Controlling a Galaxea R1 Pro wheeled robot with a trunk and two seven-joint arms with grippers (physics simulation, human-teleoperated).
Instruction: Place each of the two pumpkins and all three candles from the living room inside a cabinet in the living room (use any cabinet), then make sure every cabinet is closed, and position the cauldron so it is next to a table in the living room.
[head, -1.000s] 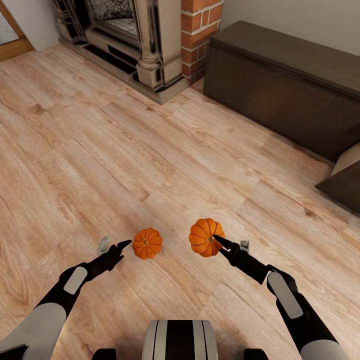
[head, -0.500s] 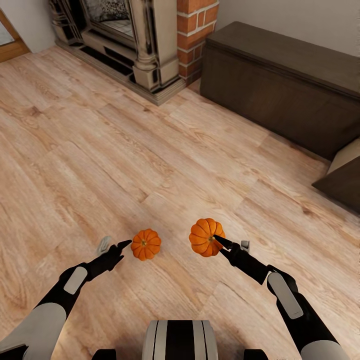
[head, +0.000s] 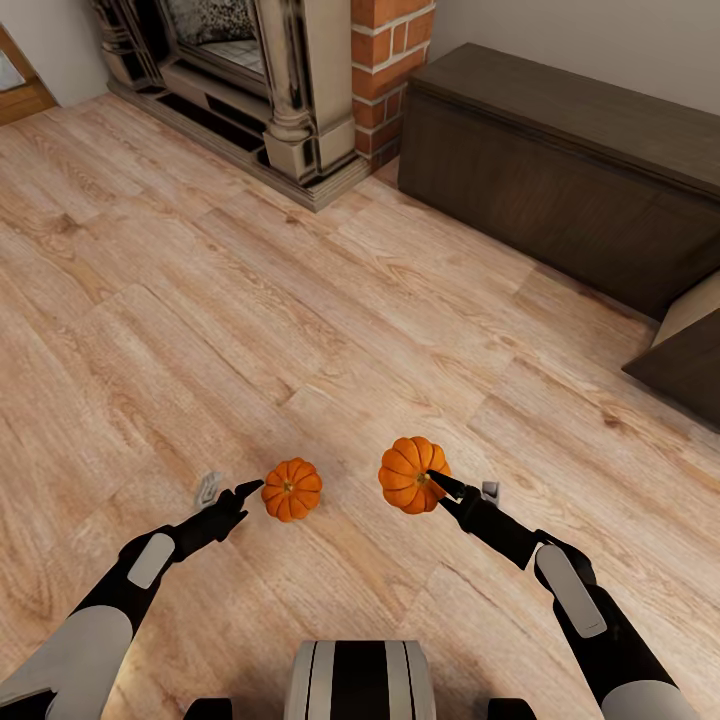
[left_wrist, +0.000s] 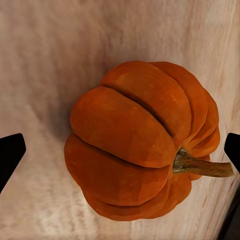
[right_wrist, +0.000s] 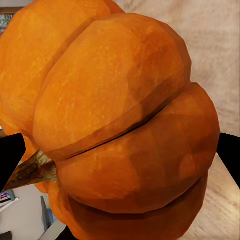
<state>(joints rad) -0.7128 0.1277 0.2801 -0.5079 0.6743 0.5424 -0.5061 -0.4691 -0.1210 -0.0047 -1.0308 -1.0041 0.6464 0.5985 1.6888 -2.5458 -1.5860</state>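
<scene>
Facing the head camera with its stem end, the right pumpkin (head: 410, 474) is held up above the wood floor (head: 200, 300), its short stem pointing back toward the right gripper (head: 452, 487). In the right wrist view this pumpkin (right_wrist: 120, 125) is seen very close, lying between the two dark fingertips (right_wrist: 10, 155), with its brown stem angled to one side rather than along the fingers. The right jaws are clenched on it, one dark finger (head: 440, 484) being seen laid across the stem area and the other dark finger just beside the fruit.

The left pumpkin (head: 291, 488) is seen a little lower and smaller in the head view, with its stem turned up toward the camera. In the left wrist view it (left_wrist: 142, 142) is seen on its side, the stem running roughly along the line between the two fingertips (left_wrist: 10, 155); whether the pads touch the skin cannot be told. The left gripper (head: 232, 491) is spread wide beside it, one dark finger reaching to the pumpkin's edge and the other well apart; the left jaws are read as released.

Farther out, the dark-brown cabinet (head: 560, 170) is seen along the white wall, with one drawer (head: 690, 350) pulled out at its right end and showing a pale inside. A red-brick column (head: 392, 60) and a stone fireplace surround (head: 300, 100) are seen beside the cabinet's left end.
</scene>
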